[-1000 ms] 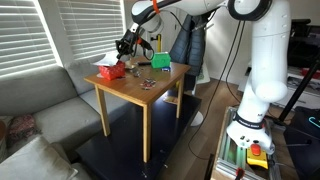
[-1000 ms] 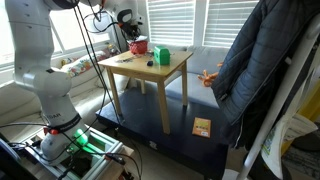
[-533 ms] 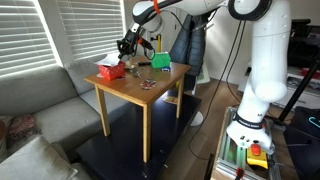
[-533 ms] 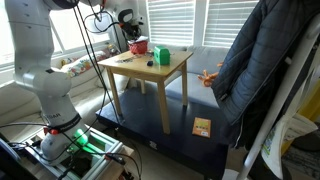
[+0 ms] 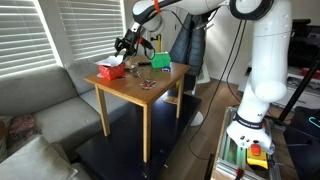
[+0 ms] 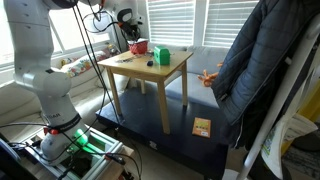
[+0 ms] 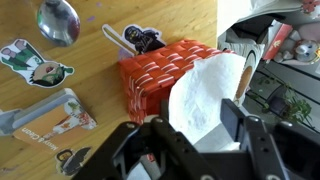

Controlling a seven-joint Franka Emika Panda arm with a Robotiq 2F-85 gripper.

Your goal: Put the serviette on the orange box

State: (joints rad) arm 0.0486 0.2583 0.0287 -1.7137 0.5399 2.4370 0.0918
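I am hovering with my jaws apart, straddling the serviette [image 7: 205, 95]. It is lying on the orange box [image 7: 150, 75] on the desk [image 7: 170, 20], spilling past the rim toward three o'clock. Placing looks done, I judge; next I am needing a straight lift without snagging the paper.

Bright daylight through window blinds, soft shadows, low-resolution exterior views, blurred near edge in wrist view

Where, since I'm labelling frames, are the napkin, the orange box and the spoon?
napkin [image 7: 205, 100], wrist view, middle of the white sheet.
orange box [image 7: 150, 80], wrist view, its striped side wall.
spoon [image 7: 58, 20], wrist view, its shiny bowl.
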